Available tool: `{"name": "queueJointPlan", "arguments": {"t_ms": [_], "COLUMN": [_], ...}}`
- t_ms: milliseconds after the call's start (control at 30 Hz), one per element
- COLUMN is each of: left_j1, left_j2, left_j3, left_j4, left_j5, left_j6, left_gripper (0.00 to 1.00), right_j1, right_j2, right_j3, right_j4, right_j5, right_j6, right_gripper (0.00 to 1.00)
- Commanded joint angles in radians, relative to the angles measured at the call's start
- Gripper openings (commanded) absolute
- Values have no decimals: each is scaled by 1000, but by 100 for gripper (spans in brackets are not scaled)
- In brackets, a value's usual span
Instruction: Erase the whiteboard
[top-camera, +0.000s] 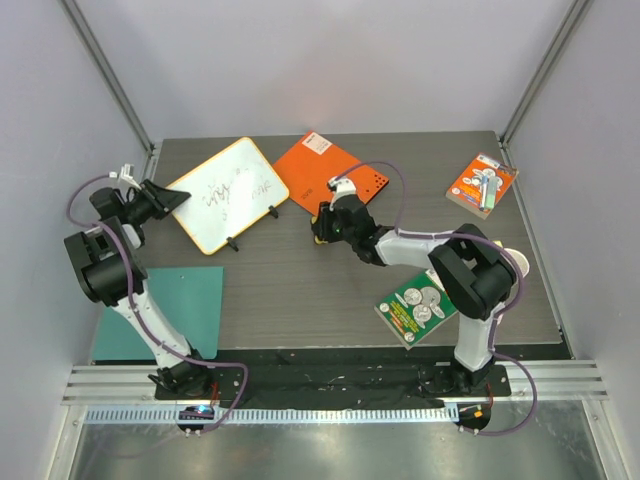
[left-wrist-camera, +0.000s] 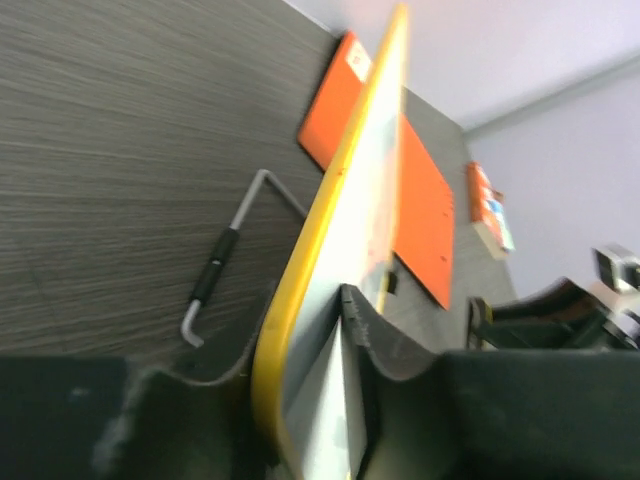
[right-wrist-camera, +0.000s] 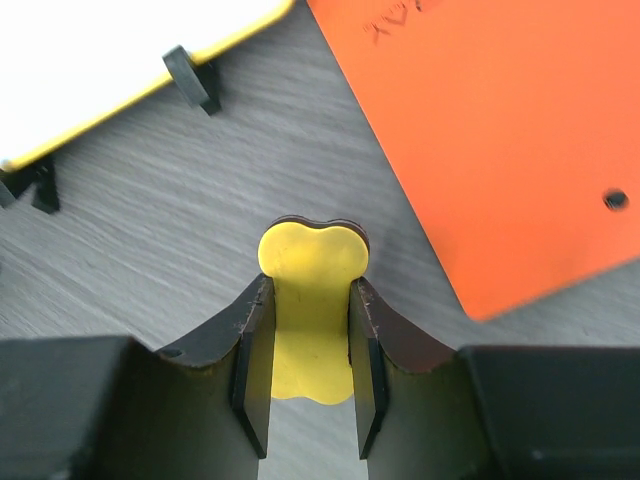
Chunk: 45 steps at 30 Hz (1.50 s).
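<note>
Yellow-rimmed whiteboard (top-camera: 228, 193) in left claw (left-wrist-camera: 300, 340); lobed yellow pad (right-wrist-camera: 310, 255) in right claw (right-wrist-camera: 308, 292).

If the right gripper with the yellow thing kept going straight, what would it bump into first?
Its yellow eraser leads, so the right gripper would probably meet bare table first, heading for the gap between the whiteboard and orange board. Depth is unclear.

- Top view: bright, even light from overhead; pale walls (top-camera: 320, 60) nearly washed out, soft short shadows on the dark desk (top-camera: 300, 290).
- Left wrist view: blurred throughout; the whiteboard (left-wrist-camera: 372, 190) rim smears, and the left gripper (left-wrist-camera: 300, 350) is dark and out of focus.
- Right wrist view: sharp desk grain; whiteboard corner blown to pure white; yellow eraser (right-wrist-camera: 312, 330) evenly lit in the shadowed right gripper (right-wrist-camera: 310, 285).
</note>
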Motion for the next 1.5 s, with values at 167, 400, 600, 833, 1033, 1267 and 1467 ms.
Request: {"name": "queueJointPlan", "arguments": {"t_ms": [167,400,600,833,1033,1267,1467], "left_j1": [0,-1,0,-59,-70,-68,-68], "left_j2": [106,102,96,-19,-58,19,57], "left_j3": [81,118,202,327,277,305,236], "left_j4": [205,250,-137,-927,-940,-1030,-1008], "left_j5": [183,264,275,-74,-217,-300,-317], "left_j6": [-107,-122,128,780,821,987,1122], "left_gripper": [1,0,0,0,0,0,0], "right_j1": [2,3,24,41,64,86,92], "right_j2": [119,237,335,437,506,546,556], "right_j3": [143,325,486,657,727,775,778], "right_j4": [286,272,246,187,175,191,223], "right_j5": [-98,-150,-126,-44,32,105,132], "right_j6": [-24,-25,-58,-61,-59,-99,-114], "right_gripper": [1,1,1,1,1,1,1]}}
